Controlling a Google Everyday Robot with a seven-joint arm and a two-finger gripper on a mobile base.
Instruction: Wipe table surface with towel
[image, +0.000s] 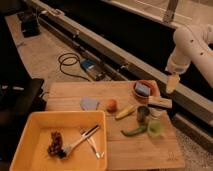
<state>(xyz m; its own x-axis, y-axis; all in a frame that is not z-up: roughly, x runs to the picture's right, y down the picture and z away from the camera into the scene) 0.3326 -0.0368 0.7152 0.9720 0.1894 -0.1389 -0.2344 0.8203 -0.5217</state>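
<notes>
Overhead, claw (172, 83) — open or closed, cannot tell — hovers by bowl (136, 93); orange fruit (112, 105) sits beside towel (90, 103).

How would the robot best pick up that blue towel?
Probably from straight above, pinching its middle: the towel lies flat on the table, offering no raised edge. The tool hangs above the table's far edge, near the bowl.
</notes>
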